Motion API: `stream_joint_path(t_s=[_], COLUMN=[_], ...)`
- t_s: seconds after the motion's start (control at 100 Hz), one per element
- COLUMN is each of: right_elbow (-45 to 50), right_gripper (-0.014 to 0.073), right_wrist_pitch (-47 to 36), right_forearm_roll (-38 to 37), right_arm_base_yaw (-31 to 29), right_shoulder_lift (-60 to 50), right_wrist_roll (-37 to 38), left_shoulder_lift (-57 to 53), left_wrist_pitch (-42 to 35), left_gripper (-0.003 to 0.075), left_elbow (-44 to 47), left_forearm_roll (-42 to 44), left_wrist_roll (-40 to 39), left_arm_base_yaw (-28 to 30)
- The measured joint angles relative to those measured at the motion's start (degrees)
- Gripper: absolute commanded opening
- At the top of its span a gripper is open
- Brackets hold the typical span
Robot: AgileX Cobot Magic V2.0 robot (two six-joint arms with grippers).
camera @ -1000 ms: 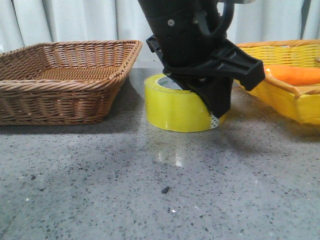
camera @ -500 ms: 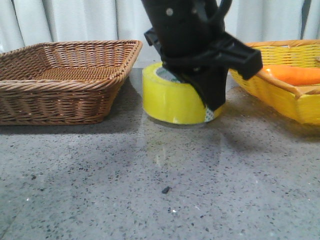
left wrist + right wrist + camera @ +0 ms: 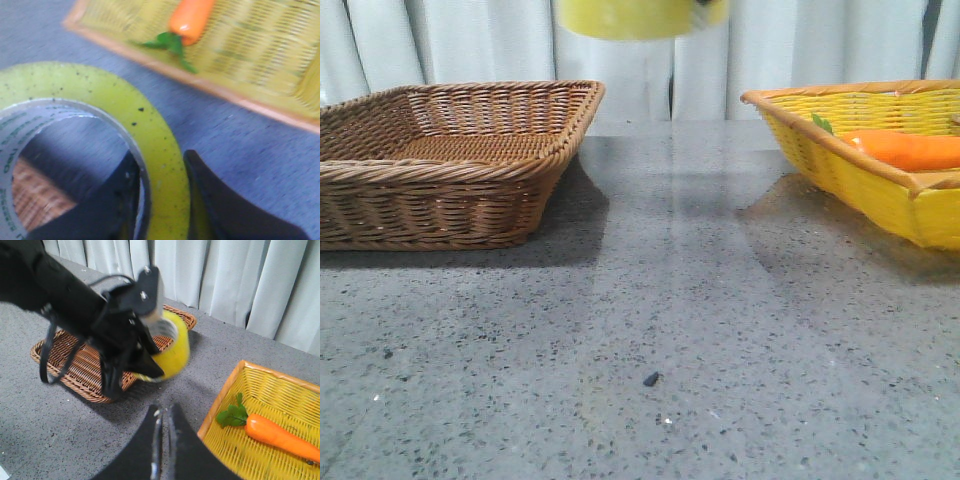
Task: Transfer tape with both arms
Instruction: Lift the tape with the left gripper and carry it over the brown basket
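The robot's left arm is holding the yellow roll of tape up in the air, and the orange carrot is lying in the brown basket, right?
Not quite. The orange carrot lies in the yellow woven basket, not the brown wicker basket; the right wrist view shows this. The rest holds: the left gripper holds the yellow roll of tape up in the air.

1. We see a grey speckled stone counter (image 3: 670, 340) with a slightly glossy surface.
2. On its left side rests a brown wicker basket (image 3: 450, 160), shallow and square-cornered.
3. On its right side rests a yellow woven basket (image 3: 860, 170) with an orange rim.
4. Between us and the baskets, a small dark speck (image 3: 649, 379) lies on the counter.
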Motion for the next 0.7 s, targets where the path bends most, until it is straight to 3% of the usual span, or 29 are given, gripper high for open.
stream_joint_path(t_s=[0.29,0.7], right_elbow=[0.0,0.0], right_gripper=[-0.0073,-0.0073], right_wrist_pitch=[0.13,0.13], right_forearm_roll=[0.0,0.0], right_arm_base_yaw=[0.0,0.0], right_shoulder_lift=[0.0,0.0], right_wrist_roll=[0.0,0.0], left_shoulder_lift=[-1.09,-1.09], left_wrist_pitch=[5.5,-2.47], left_gripper=[-0.002,-0.002], left_elbow=[1.41,14.57], left_forearm_roll=[-1.5,-3.92], left_wrist_roll=[0.0,0.09], left_arm_base_yaw=[10.87,17.54])
